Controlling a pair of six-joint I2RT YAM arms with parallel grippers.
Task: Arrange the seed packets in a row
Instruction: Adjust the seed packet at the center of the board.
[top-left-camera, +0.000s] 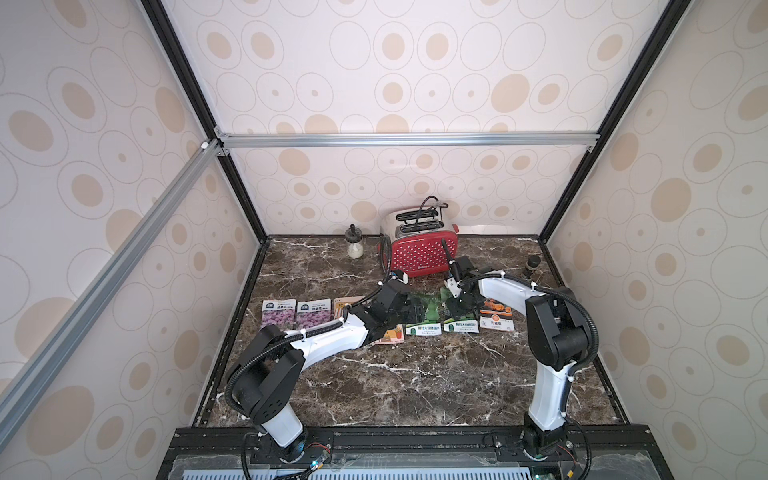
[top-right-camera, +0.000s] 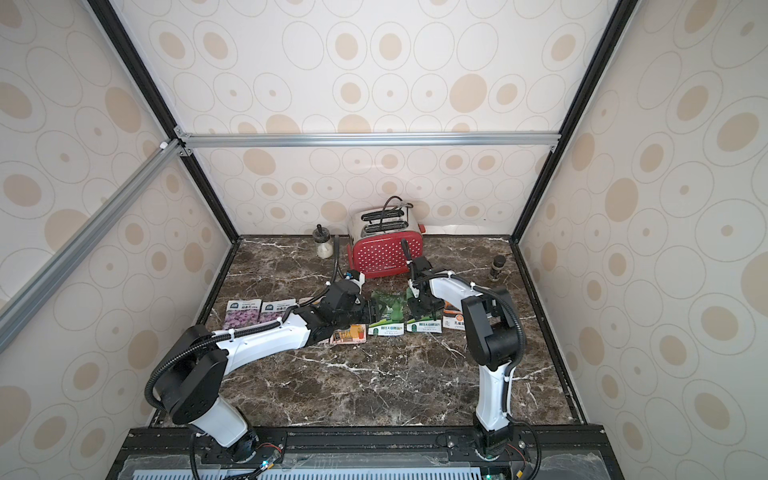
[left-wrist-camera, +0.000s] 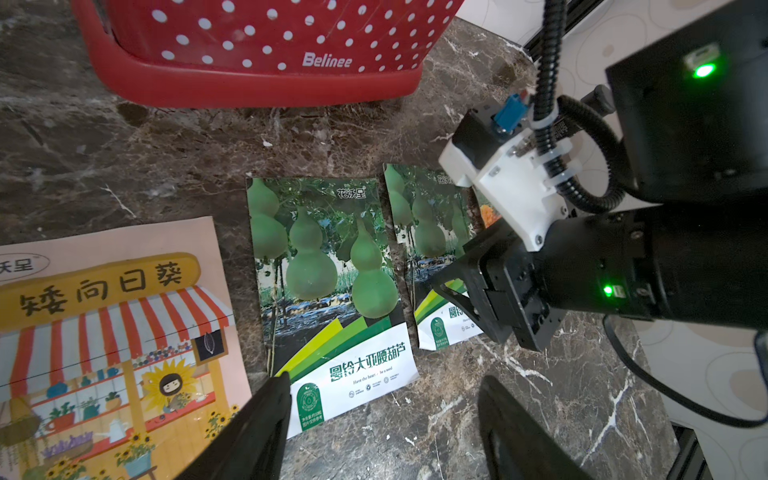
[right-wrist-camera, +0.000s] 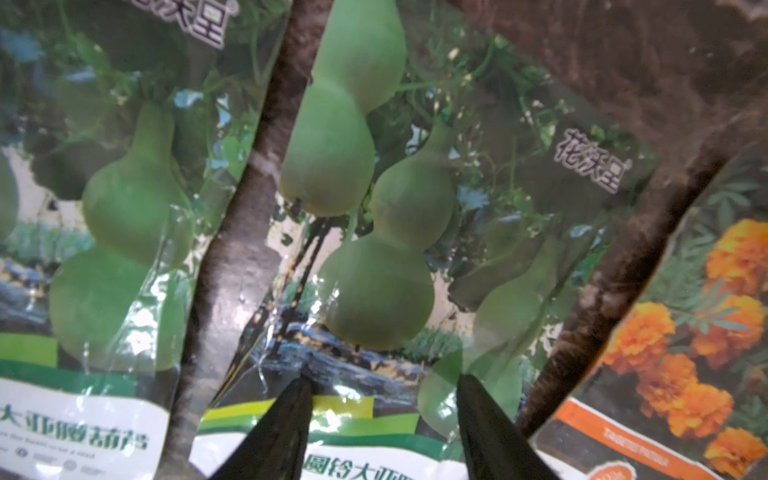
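Seed packets (top-left-camera: 278, 313) lie side by side across the tabletop (top-left-camera: 415, 382), before the red toaster (top-left-camera: 419, 253). Your right hand (right-wrist-camera: 384, 378) hangs close over the right gourd packet (right-wrist-camera: 395, 249), fingers apart, gripping nothing. Your left hand (left-wrist-camera: 382, 380) is likewise open at the left gourd packet (left-wrist-camera: 324, 270). Lift straight up: dragging would likely skew the narrow gaps.

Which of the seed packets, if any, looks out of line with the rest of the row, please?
The pink shop-drawing packet beside the left gourd packet lies nearer the front than its neighbours. Its near edge juts out past theirs, so it breaks the row's line. Nothing looks spilled or torn.
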